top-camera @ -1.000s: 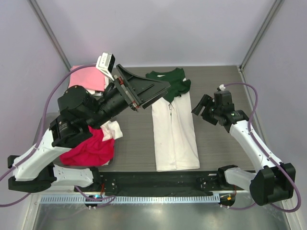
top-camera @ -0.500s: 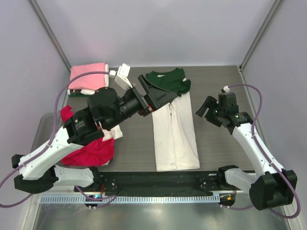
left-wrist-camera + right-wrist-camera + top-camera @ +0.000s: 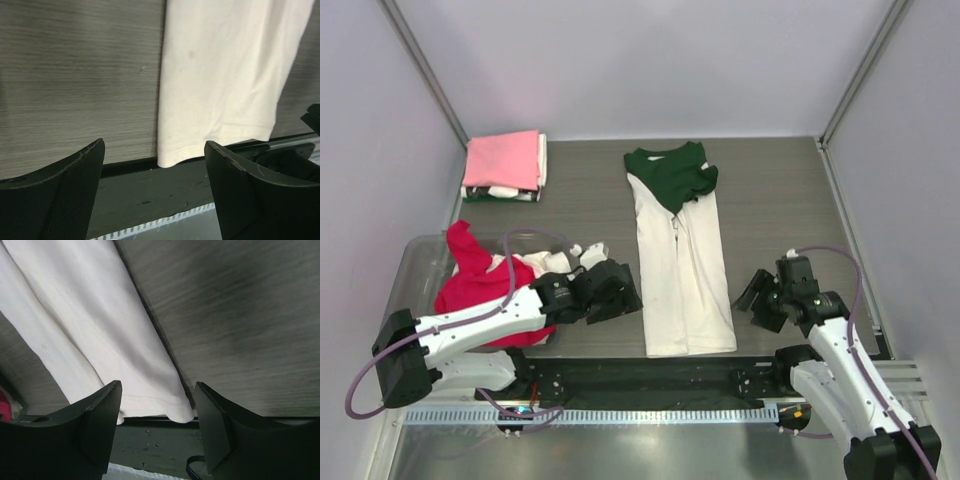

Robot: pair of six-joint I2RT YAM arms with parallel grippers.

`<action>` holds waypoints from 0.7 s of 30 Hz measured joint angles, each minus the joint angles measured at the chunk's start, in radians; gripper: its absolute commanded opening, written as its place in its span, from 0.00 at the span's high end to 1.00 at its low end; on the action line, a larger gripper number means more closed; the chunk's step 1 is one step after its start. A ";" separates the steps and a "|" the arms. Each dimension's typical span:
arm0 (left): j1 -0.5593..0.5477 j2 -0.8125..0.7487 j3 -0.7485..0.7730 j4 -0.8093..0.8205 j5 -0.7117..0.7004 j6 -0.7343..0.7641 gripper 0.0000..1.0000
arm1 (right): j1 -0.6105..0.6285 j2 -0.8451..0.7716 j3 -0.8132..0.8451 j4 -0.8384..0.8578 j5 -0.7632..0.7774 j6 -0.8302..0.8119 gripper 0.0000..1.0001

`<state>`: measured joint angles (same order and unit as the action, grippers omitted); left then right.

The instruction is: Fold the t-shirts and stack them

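A cream-white t-shirt (image 3: 682, 275) lies folded into a long strip down the table's middle, with a dark green collar and shoulder part at its far end. Its near hem shows in the left wrist view (image 3: 220, 85) and the right wrist view (image 3: 90, 330). A red-magenta t-shirt (image 3: 475, 285) lies crumpled in the clear bin at the left. A pale pink t-shirt (image 3: 503, 160) tops a folded stack at the far left. My left gripper (image 3: 617, 297) is open and empty, low beside the strip's left edge. My right gripper (image 3: 757, 300) is open and empty, right of the strip's near end.
The clear plastic bin (image 3: 418, 262) stands at the left edge. A black rail (image 3: 650, 378) runs along the table's near edge, just past the shirt's hem. Grey walls and metal posts enclose the table.
Both arms have dropped and pulled back toward the near edge. The left gripper came down from high over the shirt's green part to the table beside the strip; the right moved from mid-right to near-right.
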<state>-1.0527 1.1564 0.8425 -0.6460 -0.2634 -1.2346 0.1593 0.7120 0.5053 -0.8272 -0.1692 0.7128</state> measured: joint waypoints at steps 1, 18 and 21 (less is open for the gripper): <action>-0.002 -0.002 -0.033 0.010 0.011 -0.018 0.20 | 0.002 -0.037 -0.030 -0.025 -0.010 0.018 0.34; -0.186 0.185 -0.095 0.221 0.045 -0.190 0.35 | 0.020 -0.183 -0.184 -0.095 -0.109 0.154 0.43; -0.198 0.196 -0.122 0.254 0.047 -0.211 0.37 | 0.023 -0.192 -0.216 -0.096 -0.119 0.166 0.44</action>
<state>-1.2507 1.3521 0.7208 -0.3920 -0.2165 -1.4460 0.1818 0.5201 0.2893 -0.9234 -0.2882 0.8791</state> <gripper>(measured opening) 0.645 0.573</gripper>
